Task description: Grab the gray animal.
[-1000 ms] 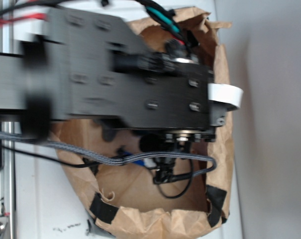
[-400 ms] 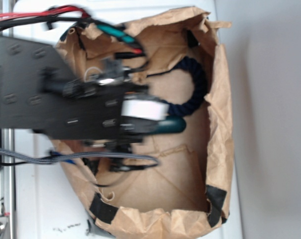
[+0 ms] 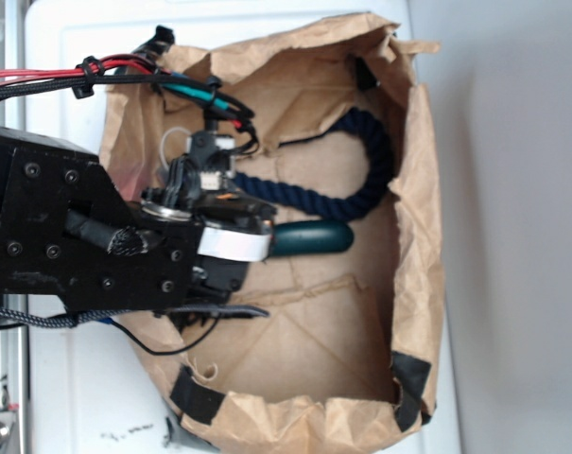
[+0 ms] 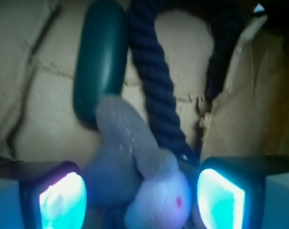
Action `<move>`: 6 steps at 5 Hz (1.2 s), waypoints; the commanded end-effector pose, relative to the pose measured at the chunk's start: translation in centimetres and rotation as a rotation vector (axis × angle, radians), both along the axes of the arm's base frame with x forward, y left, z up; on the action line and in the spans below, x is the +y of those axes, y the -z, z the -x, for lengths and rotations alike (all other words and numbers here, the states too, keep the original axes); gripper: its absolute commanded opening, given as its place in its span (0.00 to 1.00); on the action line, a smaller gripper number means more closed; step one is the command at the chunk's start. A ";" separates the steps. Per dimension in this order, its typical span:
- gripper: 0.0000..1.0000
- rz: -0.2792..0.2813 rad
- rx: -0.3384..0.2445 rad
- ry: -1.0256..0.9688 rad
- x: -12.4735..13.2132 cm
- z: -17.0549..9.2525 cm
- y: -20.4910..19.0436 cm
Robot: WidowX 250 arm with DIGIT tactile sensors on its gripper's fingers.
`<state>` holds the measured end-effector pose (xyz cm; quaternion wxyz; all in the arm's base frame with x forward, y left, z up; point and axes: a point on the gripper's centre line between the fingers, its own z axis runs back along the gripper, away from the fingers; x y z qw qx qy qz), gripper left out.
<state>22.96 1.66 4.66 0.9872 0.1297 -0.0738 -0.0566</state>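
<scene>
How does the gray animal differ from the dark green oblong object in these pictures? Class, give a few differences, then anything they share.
The gray animal looks fuzzy and irregular, with ears and a red dot eye; the dark green oblong object is smooth, rounded and featureless. The animal sits between the fingers of the gripper; the green object lies beyond it, outside them. Both lie beside the navy rope on the brown paper.

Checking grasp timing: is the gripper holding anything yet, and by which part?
Nothing yet: the gripper is open, its pads either side of the gray animal, not touching.
</scene>
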 end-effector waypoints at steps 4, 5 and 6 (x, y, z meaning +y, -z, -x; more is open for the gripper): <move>1.00 0.072 0.144 0.053 1.4 -0.1 -2.5; 1.00 0.066 0.129 0.017 1.3 -0.4 -0.4; 1.00 0.024 0.086 -0.013 0.2 -0.5 2.0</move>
